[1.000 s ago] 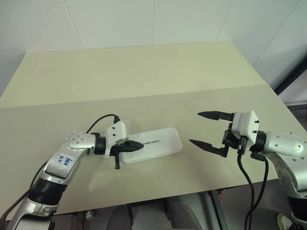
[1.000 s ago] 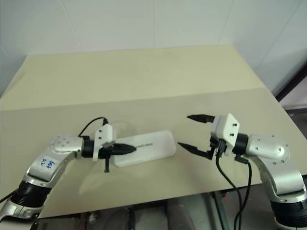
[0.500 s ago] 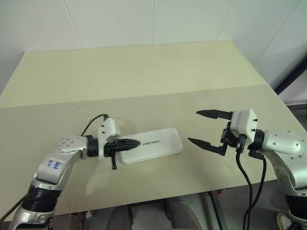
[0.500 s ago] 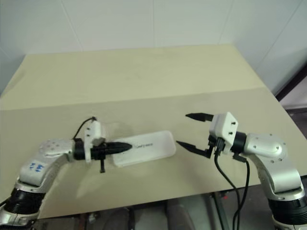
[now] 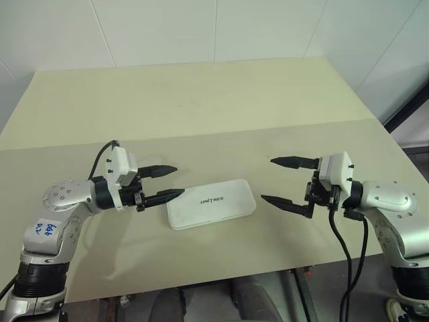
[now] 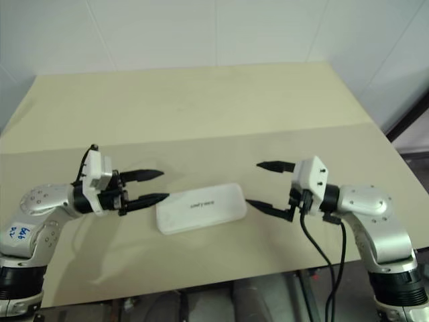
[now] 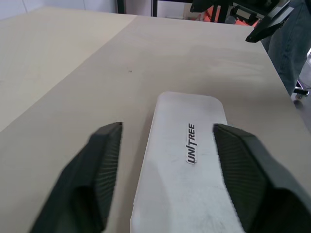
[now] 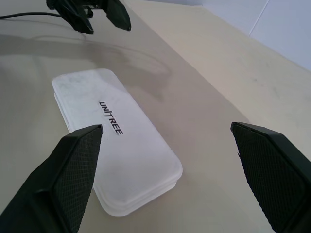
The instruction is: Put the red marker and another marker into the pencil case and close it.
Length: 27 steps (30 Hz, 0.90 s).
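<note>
The white pencil case (image 5: 211,202) lies flat on the table with its lid down, black "UNITREE" print on top. No gap shows between lid and base in the right wrist view, where the pencil case (image 8: 118,158) lies ahead. The red marker and the other marker are out of view. My left gripper (image 5: 170,182) hovers open just left of the case's left end, clear of it, nothing between its fingers. My right gripper (image 5: 280,180) stands open to the right of the case, a short gap away, and holds nothing.
The beige table (image 5: 201,107) spreads wide behind the case, with a seam (image 5: 281,127) crossing it from side to side. Its front edge (image 5: 221,276) runs just below both arms. White wall panels rise behind the table.
My left gripper has opened and pulled back off the case's left end, rising and moving left. The case stays shut in place. The right arm has drifted slightly left.
</note>
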Each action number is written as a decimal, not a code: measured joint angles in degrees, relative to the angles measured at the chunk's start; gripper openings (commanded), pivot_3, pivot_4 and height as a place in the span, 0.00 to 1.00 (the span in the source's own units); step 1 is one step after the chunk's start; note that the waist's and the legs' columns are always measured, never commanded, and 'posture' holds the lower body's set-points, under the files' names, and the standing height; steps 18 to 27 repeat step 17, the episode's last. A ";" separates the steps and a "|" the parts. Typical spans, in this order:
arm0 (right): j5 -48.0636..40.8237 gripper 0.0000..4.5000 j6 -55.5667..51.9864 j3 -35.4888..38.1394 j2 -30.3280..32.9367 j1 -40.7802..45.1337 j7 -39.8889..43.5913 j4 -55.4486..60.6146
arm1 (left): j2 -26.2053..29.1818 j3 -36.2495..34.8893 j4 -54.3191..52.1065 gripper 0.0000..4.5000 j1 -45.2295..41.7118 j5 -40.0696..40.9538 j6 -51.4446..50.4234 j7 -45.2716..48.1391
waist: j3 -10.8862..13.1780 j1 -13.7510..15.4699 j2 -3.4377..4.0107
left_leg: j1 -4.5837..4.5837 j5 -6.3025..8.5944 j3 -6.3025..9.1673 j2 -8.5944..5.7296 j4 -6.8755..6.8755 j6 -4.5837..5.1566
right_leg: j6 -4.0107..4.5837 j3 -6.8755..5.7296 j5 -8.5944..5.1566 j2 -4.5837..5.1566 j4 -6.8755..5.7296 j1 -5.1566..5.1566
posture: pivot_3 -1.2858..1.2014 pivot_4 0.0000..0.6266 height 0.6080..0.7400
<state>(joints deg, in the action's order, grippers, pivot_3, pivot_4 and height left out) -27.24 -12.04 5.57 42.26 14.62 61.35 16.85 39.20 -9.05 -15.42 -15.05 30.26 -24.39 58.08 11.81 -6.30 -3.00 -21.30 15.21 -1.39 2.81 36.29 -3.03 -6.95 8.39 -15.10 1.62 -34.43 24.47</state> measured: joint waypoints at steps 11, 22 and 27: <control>-1.15 1.00 0.62 3.85 1.49 -2.33 0.43 -0.46 | -0.77 2.25 0.29 0.99 -3.71 -0.14 0.76 0.23 | 0.00 0.02 0.00 | 0.00 0.00 0.00 0.00 -0.01 0.00 | -0.03 0.01 0.00 0.00 -0.01 0.00 | 0.52 0.24 1.00; -0.27 1.00 2.09 4.09 1.34 -3.70 -0.21 -1.35 | -0.68 2.39 -1.12 0.99 -1.28 -0.26 0.32 -1.26 | 0.00 0.00 -0.01 | 0.00 0.01 0.00 0.00 -0.01 0.00 | -0.03 0.01 0.00 -0.02 -0.02 0.00 | 0.52 0.24 1.00; -0.27 1.00 2.09 4.09 1.34 -3.70 -0.21 -1.35 | -0.68 2.39 -1.12 0.99 -1.28 -0.26 0.32 -1.26 | 0.00 0.00 -0.01 | 0.00 0.01 0.00 0.00 -0.01 0.00 | -0.03 0.01 0.00 -0.02 -0.02 0.00 | 0.52 0.24 1.00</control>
